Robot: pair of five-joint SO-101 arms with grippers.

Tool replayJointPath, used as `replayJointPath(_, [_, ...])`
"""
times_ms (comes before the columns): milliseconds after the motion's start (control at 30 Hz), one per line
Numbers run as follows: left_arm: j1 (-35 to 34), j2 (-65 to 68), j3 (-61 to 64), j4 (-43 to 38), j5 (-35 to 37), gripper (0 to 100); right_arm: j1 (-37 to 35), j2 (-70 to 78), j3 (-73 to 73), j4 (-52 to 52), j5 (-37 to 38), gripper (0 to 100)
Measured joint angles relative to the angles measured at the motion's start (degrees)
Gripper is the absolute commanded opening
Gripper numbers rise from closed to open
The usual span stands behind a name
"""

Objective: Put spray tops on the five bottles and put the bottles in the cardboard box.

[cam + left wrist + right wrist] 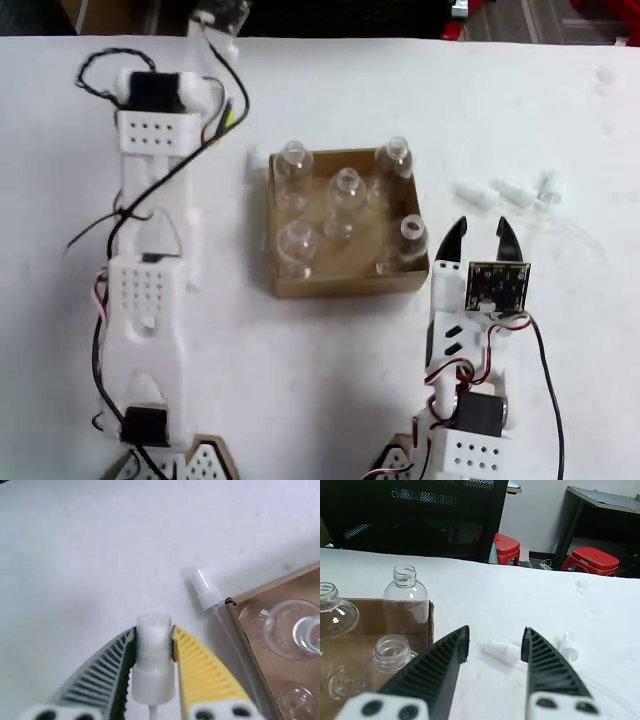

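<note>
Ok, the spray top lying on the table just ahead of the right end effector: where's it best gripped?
Grip the spray top across its cylindrical body, coming from above. It lies on its side, lengthwise across the gap of the open right end effector, so probably turn the wrist first.

a robotics lab or workshop, by the look: a white table point(330, 380) carries printed arms point(150, 290) with loose wires point(82, 78). behind it are red stools point(592, 560), a black mesh chair point(420, 510) and a dark desk point(600, 500) against a plain wall point(535, 515).
</note>
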Motion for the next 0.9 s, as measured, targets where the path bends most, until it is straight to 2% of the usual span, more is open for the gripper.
replayJointPath(233, [0.79, -27.96, 20.92, 0.0, 0.09, 4, 0.0, 0.0, 0.0, 0.0, 0.0, 14.9])
replayJointPath(400, [6.42, -49.76, 39.38, -0.18, 0.0, 2, 0.0, 0.0, 0.0, 0.0, 0.0, 14.9])
replayJointPath(467, [8.97, -57.23, 46.15, -2.64, 0.0, 2, 0.0, 0.0, 0.0, 0.0, 0.0, 14.9])
replayJointPath(667, [10.37, -75.96, 64.26, -16.35, 0.79, 2, 0.0, 0.0, 0.0, 0.0, 0.0, 14.9])
replayJointPath(900, [11.16, -91.16, 87.91, -38.42, 12.57, 2, 0.0, 0.0, 0.0, 0.0, 0.0, 14.9])
